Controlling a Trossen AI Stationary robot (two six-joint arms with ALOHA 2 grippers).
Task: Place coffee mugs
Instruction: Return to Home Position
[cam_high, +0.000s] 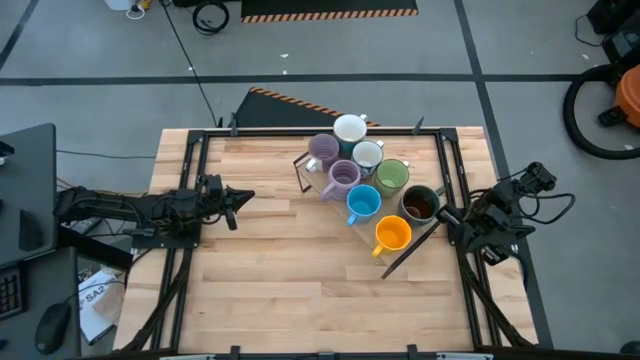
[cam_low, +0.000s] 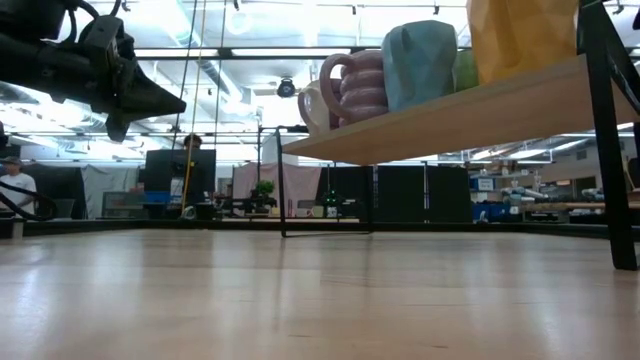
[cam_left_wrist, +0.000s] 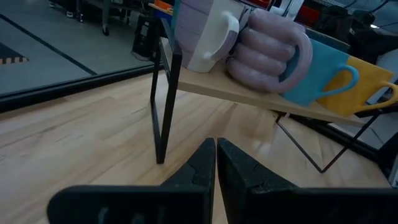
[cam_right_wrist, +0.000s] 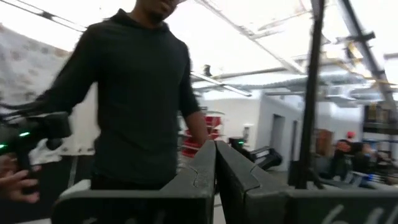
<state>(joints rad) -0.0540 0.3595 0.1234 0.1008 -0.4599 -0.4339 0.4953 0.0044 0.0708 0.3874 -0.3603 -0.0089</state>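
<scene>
All eight coffee mugs (cam_high: 345, 177) are set close together on the shelf (cam_low: 450, 112), right of the middle of the surface (cam_high: 270, 290). The orange mug (cam_high: 393, 234) is placed at the near end. The left hand (cam_high: 240, 197) is held well apart from the shelf, on the left, pressed together and empty. The right hand (cam_high: 443, 213) is also pressed together and empty, but it is found just beside the dark brown mug (cam_high: 419, 203). That mug or the shelf could be bumped if the right arm is swung wide on the way home. Then mugs could be pushed off and broken. A person (cam_right_wrist: 137, 93) is seen past the right hand, so room should be kept there too.
</scene>
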